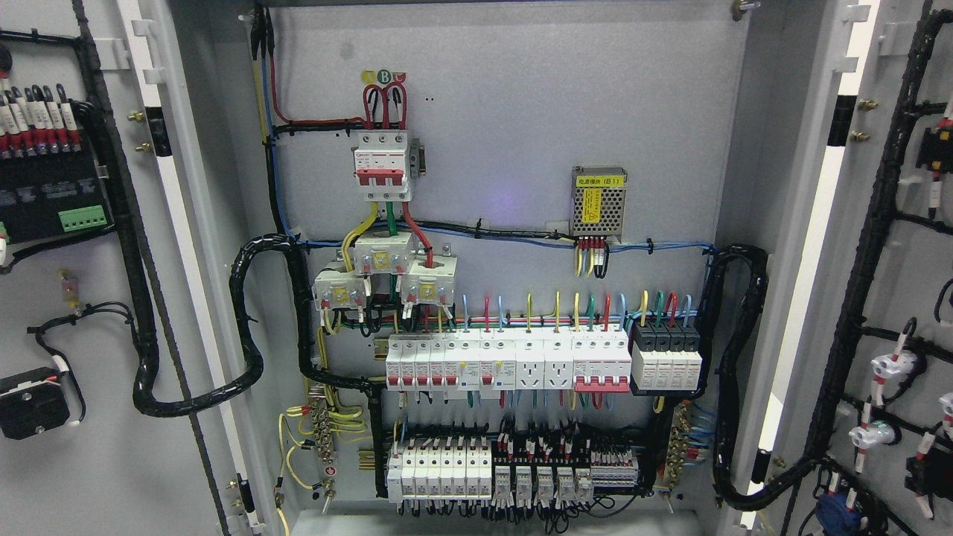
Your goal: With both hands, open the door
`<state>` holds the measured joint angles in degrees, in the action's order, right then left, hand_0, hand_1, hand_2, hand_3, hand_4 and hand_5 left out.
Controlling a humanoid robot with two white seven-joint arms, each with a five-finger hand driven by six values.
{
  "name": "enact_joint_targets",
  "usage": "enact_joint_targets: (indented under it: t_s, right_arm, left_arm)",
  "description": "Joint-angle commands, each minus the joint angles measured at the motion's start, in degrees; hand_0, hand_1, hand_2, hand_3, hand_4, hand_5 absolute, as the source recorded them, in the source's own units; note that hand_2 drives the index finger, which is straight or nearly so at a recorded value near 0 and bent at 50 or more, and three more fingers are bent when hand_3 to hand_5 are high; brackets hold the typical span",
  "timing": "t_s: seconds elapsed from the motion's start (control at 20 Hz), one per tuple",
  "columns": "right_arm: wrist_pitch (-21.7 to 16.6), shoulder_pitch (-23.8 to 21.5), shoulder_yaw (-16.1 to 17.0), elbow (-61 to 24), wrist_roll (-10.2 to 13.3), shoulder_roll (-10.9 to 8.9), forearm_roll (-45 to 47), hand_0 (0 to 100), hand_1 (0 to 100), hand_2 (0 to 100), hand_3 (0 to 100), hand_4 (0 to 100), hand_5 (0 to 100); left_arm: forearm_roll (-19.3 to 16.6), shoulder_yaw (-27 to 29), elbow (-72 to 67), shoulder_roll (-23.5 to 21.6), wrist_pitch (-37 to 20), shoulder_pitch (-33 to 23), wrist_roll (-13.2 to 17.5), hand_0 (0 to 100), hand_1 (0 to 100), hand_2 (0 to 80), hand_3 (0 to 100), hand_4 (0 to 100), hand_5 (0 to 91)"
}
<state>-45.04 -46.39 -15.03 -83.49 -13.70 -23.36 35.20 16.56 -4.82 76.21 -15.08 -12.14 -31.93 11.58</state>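
Grey cabinet [506, 97], left door [74, 298] and right door [893, 298] swung open

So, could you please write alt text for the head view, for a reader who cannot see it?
An electrical cabinet stands with both doors swung wide, the left door and right door showing their wired inner faces. Inside, a red-handled main breaker sits above rows of smaller breakers, with a mesh-cased power supply to the right. No robot hand is visible.

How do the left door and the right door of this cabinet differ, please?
The left door carries a black module with a green terminal strip; the right door carries white and blue devices. The left door's black cable bundle loops low into the cabinet; the right door's branches like a ladder. Both are grey and swung fully open.
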Motion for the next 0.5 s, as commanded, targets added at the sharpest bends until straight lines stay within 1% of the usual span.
enact_joint_targets:
  t_s: [0.0,0.1,0.2,0.3,0.4,0.45]
  right_arm:
    - [-7.16,-0.37,-3.59,20.27,-0.01,3.05,-0.05,11,0,0,0,0,0]
    - [-7.08,-0.02,-3.69,24.32,0.08,4.19,-0.05,11,0,0,0,0,0]
    - [-7.07,1.20,-3.60,29.58,-0.01,6.39,-0.31,11,0,0,0,0,0]
    - [-7.07,4.44,-3.60,37.13,-0.01,8.49,-0.31,11,0,0,0,0,0]
    - [-7.07,7.09,-2.90,44.60,0.08,12.18,-0.31,11,0,0,0,0,0]
    - [-6.99,8.67,-2.90,47.95,0.08,13.33,-0.31,11,0,0,0,0,0]
  left_arm:
    - [-3.72,-0.80,-19.67,4.44,0.10,0.64,0.19,0,0,0.0,0,3,0.0]
    - [-5.92,-0.63,-24.77,5.76,0.10,2.13,0.28,0,0,0.0,0,3,0.0]
    - [-7.33,-0.62,-29.70,6.90,0.10,3.62,0.28,0,0,0.0,0,3,0.0]
    - [-7.51,-0.54,-34.70,7.17,0.10,5.73,0.28,0,0,0.0,0,3,0.0]
    - [-7.51,-0.54,-39.36,7.70,0.10,7.66,0.28,0,0,0.0,0,3,0.0]
    - [-7.51,-0.54,-41.65,8.05,0.10,8.71,0.28,0,0,0.0,0,3,0.0]
